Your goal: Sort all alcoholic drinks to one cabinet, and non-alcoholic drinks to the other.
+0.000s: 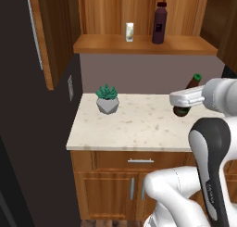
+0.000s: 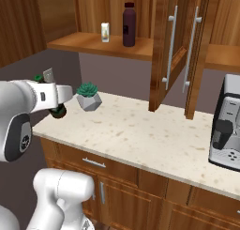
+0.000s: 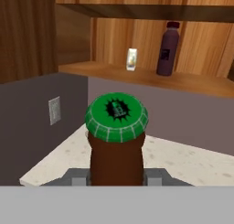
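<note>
My gripper is shut on a dark brown beer bottle with a green cap, one of the alcoholic drinks, gripping its body from both sides. The bottle hangs tilted above the right part of the counter, with the gripper across its lower half. From the other side the bottle's base shows below the hand. The non-alcoholic drinks stand on the open upper cabinet shelf: a small white carton and a taller dark purple bottle.
A potted green succulent sits on the speckled counter. Open wooden cabinet doors hang to the right of the shelf. A coffee machine stands at the counter's far right. A dark tall unit borders the left.
</note>
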{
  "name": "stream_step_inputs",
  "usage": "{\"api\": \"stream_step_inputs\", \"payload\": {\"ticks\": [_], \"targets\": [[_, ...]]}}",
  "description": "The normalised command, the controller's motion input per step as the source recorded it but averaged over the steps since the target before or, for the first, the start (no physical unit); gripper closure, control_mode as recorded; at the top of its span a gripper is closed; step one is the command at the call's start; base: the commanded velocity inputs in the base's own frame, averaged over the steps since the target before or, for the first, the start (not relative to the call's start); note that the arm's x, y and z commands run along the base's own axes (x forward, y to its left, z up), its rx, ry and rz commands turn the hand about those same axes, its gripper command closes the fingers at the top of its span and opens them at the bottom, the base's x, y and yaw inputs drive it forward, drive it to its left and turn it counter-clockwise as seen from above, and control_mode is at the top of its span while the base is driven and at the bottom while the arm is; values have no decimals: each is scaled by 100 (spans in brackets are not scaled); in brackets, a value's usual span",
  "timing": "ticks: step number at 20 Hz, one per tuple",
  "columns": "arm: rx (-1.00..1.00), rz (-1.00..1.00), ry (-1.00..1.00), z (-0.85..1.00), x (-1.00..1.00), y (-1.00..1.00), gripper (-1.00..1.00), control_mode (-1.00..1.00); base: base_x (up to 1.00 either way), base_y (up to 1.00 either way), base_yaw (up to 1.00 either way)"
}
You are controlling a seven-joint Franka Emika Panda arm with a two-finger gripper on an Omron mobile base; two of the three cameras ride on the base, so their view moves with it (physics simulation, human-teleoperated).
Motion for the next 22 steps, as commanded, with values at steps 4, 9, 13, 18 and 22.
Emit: {"api": "stream_step_inputs", "payload": {"ticks": [4, 9, 13, 18, 22], "targets": [[0, -5, 0, 1, -21, 0, 100, -100, 0, 0, 0], [0, -6, 0, 2, -15, -2, 100, -100, 0, 0, 0], [0, -4, 0, 2, -11, -8, 100, -100, 0, 0, 0], [0, -1, 0, 0, -5, -10, 100, -100, 0, 0, 0], [0, 0, 0, 0, -1, -5, 100, -100, 0, 0, 0]]}}
